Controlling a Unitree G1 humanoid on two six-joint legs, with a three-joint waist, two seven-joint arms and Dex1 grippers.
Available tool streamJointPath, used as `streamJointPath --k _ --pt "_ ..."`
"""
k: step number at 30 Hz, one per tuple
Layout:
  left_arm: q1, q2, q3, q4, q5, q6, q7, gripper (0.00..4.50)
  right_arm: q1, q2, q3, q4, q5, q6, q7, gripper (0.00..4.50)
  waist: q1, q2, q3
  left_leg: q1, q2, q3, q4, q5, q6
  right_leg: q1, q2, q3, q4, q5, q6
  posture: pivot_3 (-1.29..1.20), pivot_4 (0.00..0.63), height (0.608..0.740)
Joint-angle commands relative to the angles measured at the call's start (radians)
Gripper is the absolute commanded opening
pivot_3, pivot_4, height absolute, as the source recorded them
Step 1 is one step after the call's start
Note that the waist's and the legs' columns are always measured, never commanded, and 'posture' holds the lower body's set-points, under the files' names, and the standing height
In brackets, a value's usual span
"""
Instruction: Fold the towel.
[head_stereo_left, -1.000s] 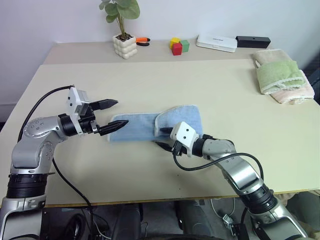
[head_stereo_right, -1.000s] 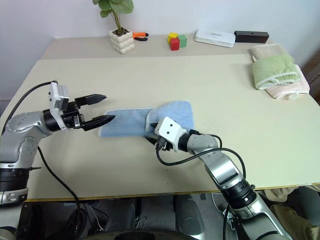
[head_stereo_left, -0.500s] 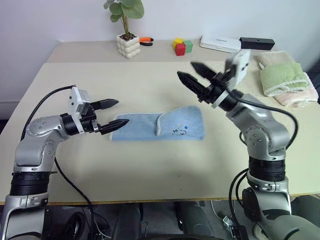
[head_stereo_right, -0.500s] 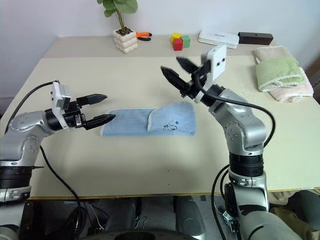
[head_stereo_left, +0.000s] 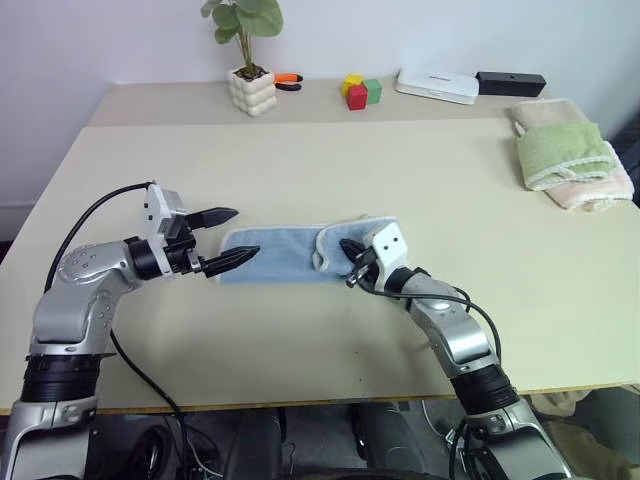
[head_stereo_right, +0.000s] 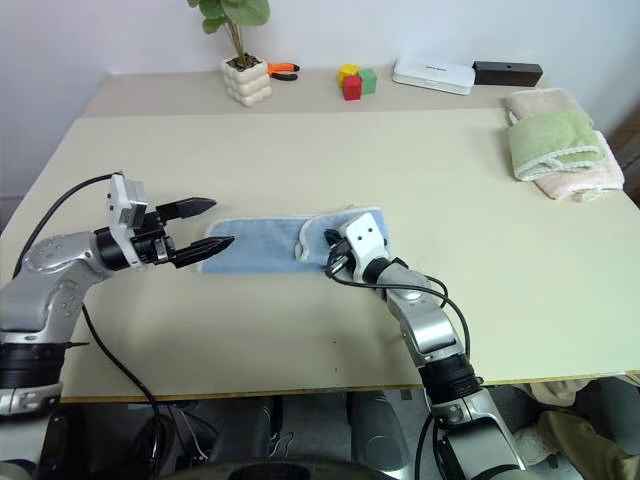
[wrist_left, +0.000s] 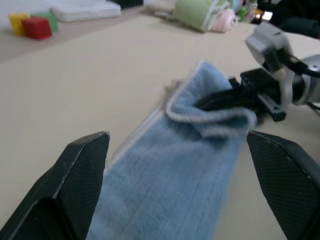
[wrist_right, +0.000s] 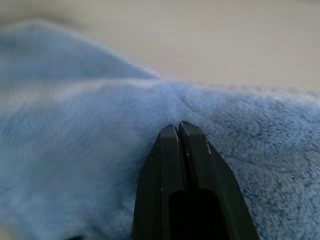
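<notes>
The light blue towel lies as a long strip on the beige table, its right end folded over and bunched into a raised hump. My right gripper is at that folded end, shut, with its fingertips pressed into the terry cloth. No cloth shows between the two fingers. At the strip's left end my left gripper hovers open, both fingers well above the short edge and clear of the cloth.
A green folded towel rests on a pale pink one at the table's far right. Along the back stand a potted plant, coloured blocks, a white box and a black box.
The right arm swung up off the towel with open fingers, then came back down to the folded end and shut. The folded end is now more bunched. The left gripper stayed put, open.
</notes>
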Motion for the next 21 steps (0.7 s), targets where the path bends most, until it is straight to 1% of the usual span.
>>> streamJointPath --k 1,3,4,6,7,8,9,12,13,16,18,20,21 --pt "0.043 0.022 0.032 -0.092 -0.049 0.08 0.03 4.5 0.009 -0.001 0.024 0.028 -0.042 -0.003 0.007 0.03 0.0 0.0 0.0 0.001 0.0 0.0 0.0 0.0 0.0 0.001 0.0 0.0 0.0 0.0 0.0 0.0 0.15 0.74" --pt "0.061 0.019 0.045 -0.126 -0.092 0.169 0.078 4.5 -0.004 0.02 -0.008 0.004 0.007 0.024 0.026 0.03 0.001 0.0 0.0 0.006 0.0 0.0 -0.001 0.0 0.0 0.006 0.0 0.0 -0.002 0.0 0.0 0.0 0.15 0.74" --pt "0.067 0.012 0.055 -0.141 -0.115 0.203 0.101 4.5 -0.012 0.028 -0.023 -0.008 0.029 0.037 0.036 0.55 0.001 0.0 0.0 0.009 0.0 0.0 -0.002 0.0 0.0 0.009 0.0 0.0 -0.002 0.0 0.0 0.0 0.15 0.74" --pt "0.082 -0.007 0.076 -0.175 -0.145 0.232 0.144 4.5 -0.028 0.04 -0.048 -0.029 0.055 0.047 0.048 1.26 0.002 0.0 0.0 0.01 0.0 0.0 -0.001 0.0 0.0 0.011 0.0 0.0 -0.003 0.0 0.0 0.0 0.15 0.74" --pt "0.087 -0.018 0.089 -0.189 -0.161 0.251 0.172 4.5 -0.034 0.048 -0.063 -0.041 0.075 0.059 0.055 1.81 0.002 0.0 0.0 0.01 0.0 0.0 -0.001 0.0 0.0 0.011 0.0 0.0 -0.003 0.0 0.0 0.0 0.15 0.74" --pt "0.094 -0.035 0.106 -0.203 -0.184 0.284 0.215 4.5 -0.046 0.047 -0.078 -0.062 0.095 0.074 0.066 2.25 0.001 0.0 0.0 0.01 0.0 0.0 -0.001 0.0 0.0 0.011 0.0 0.0 -0.003 0.0 0.0 0.0 0.15 0.74" --pt "0.105 -0.056 0.131 -0.222 -0.213 0.32 0.267 4.5 -0.06 0.031 -0.089 -0.081 0.11 0.078 0.092 2.87 0.001 0.0 0.0 0.01 0.0 0.0 -0.001 0.0 0.0 0.011 0.0 0.0 -0.003 0.0 0.0 0.0 0.15 0.74" --pt "0.144 -0.115 0.233 -0.286 -0.366 0.439 0.414 4.5 -0.095 -0.022 -0.129 -0.119 0.16 0.085 0.167 4.36 0.002 0.0 0.001 0.01 0.0 0.0 -0.001 0.0 0.0 0.011 -0.001 0.0 -0.003 0.0 0.0 0.0 0.15 0.74" --pt "0.166 -0.126 0.268 -0.314 -0.425 0.481 0.466 4.5 -0.106 -0.04 -0.152 -0.135 0.193 0.093 0.196 4.44 0.001 0.0 0.001 0.01 0.0 0.0 -0.001 0.0 0.0 0.011 -0.001 0.0 -0.003 0.0 0.0 0.0 0.15 0.74" --pt "0.239 -0.155 0.341 -0.371 -0.544 0.553 0.597 4.5 -0.133 -0.11 -0.206 -0.167 0.262 0.116 0.279 4.44 0.003 0.0 0.001 0.01 0.0 0.0 -0.001 0.0 0.0 0.011 -0.001 0.0 -0.003 0.0 0.0 0.0 0.15 0.74" --pt "0.288 -0.166 0.362 -0.4 -0.614 0.579 0.659 4.5 -0.154 -0.154 -0.241 -0.172 0.295 0.137 0.314 4.44 0.004 0.0 0.0 0.01 0.0 0.0 -0.001 0.0 0.0 0.012 -0.001 0.0 -0.003 0.0 0.0 0.0 0.15 0.74" --pt "0.32 -0.194 0.379 -0.42 -0.697 0.595 0.777 4.5 -0.164 -0.225 -0.257 -0.192 0.34 0.204 0.379 4.44 0.006 0.0 0.0 0.011 0.0 0.0 -0.001 0.0 0.0 0.012 -0.001 0.0 -0.003 0.0 0.0 0.0 0.15 0.74" --pt "0.335 -0.205 0.379 -0.438 -0.713 0.587 0.814 4.5 -0.164 -0.256 -0.265 -0.203 0.367 0.232 0.414 4.44 0.008 0.0 0.001 0.011 0.0 0.0 -0.001 0.0 0.0 0.012 -0.002 0.0 -0.004 0.0 0.0 0.0 0.15 0.74"
